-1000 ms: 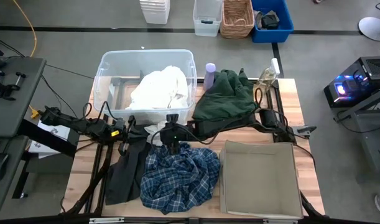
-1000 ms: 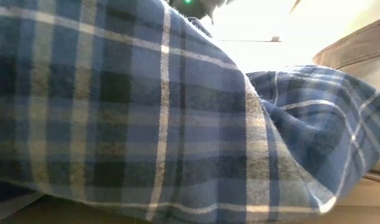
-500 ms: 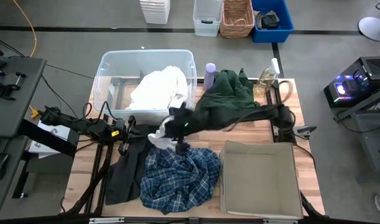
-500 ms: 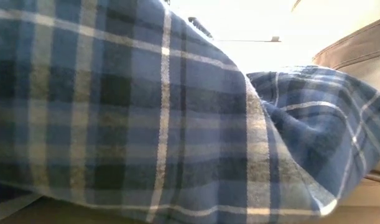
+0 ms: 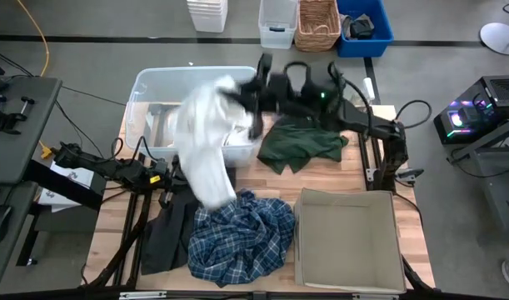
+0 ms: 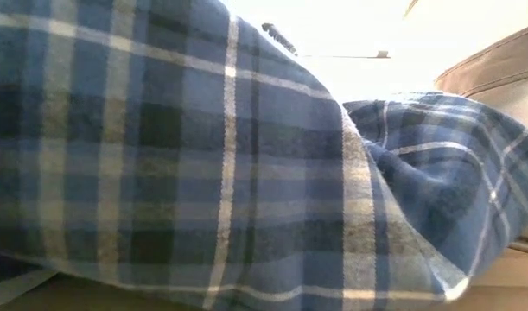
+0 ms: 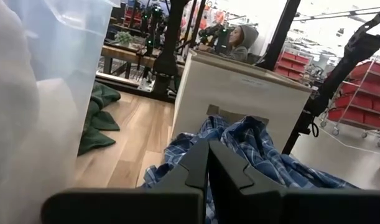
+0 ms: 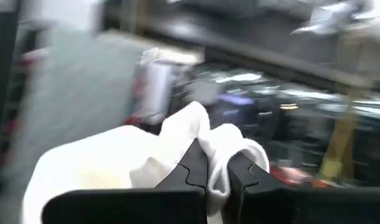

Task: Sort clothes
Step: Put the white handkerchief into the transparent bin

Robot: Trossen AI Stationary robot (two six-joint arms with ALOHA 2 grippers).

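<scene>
A: Pale wooden planks make up the table top (image 5: 246, 175), with grey floor around it and, beyond its far edge, a wicker basket (image 5: 317, 25) and a blue bin (image 5: 366, 29).

B: How far has the sorting got?

A: By the look of it, not far. The right gripper (image 8: 214, 163) is clenched on a white fabric garment (image 5: 202, 154), which hangs, blurred, over the near wall of the clear plastic tub (image 5: 146, 87) at the table's far left. More white cloth lies inside that tub.

B: And what remains?

A: The crumpled blue-and-white plaid shirt (image 5: 237, 237) lies on the table's near side; a dark green garment (image 5: 302, 142) lies just right of the tub, and a flat black-grey piece (image 5: 164, 235) sits left of the plaid. The beige square fabric bin (image 5: 347, 242) at the near right looks empty.

B: The other arm?

A: The left gripper (image 7: 207, 168) waits low at the table's left, jaws pressed together, holding nothing, facing the plaid shirt.

B: The room?

A: Red shelving and a seated person in a grey hood show behind the table.
</scene>
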